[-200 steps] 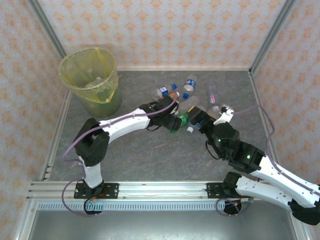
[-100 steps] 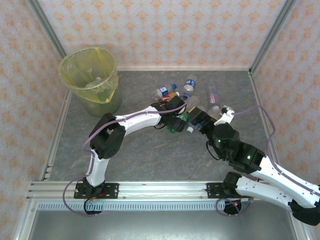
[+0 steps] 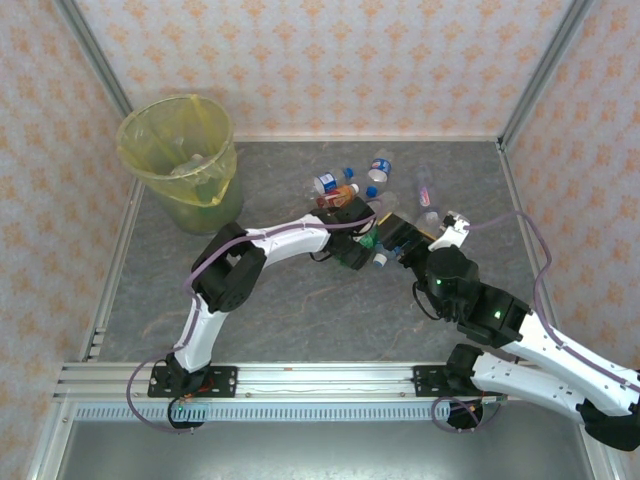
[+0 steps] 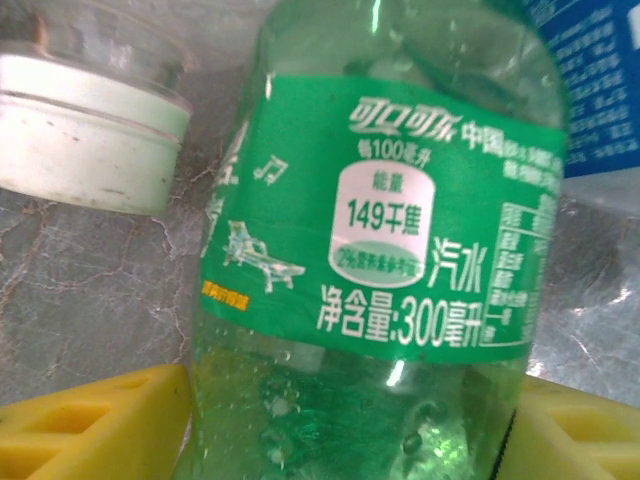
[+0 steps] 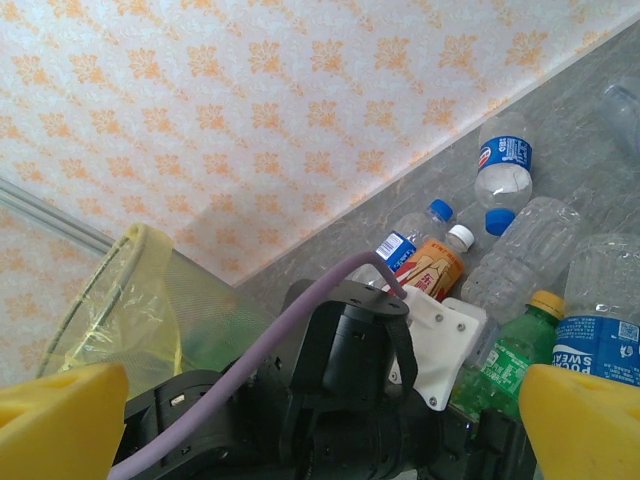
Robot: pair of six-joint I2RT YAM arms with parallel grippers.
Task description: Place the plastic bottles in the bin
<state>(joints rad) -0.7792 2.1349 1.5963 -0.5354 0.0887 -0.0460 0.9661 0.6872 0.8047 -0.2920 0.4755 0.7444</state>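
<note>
Presently, the left pincer (image 4: 355, 410) is being viewed at very close range by its wrist camera. Of it, only the two yellow fingers (image 4: 90, 425) are being shown, cropped at the lower corners. Between them a green bottle (image 4: 380, 250) is being bracketed, with a finger lying against each flank. Whether it is being clamped or merely touched cannot be told, as the contact lines are being blurred by the closeness. The bottle's neck and base are being cut off by the frame.

Ahead and left of this pincer a white cap (image 4: 85, 130) is being shown, though what it belongs to is unclear. Ahead and right, a blue label (image 4: 590, 90) is being clipped by the edge.

From overhead, this pincer is being largely masked by its own wrist among the plastic bottles (image 3: 350, 185). The bin (image 3: 215, 195) is being recorded well apart, behind the pincer and back past its forearm.

The right pincer (image 5: 322, 420) is being held released, with its fingers spread wide. Ahead of it, part of the pile is being hidden by the left arm's wrist (image 5: 350, 350).
</note>
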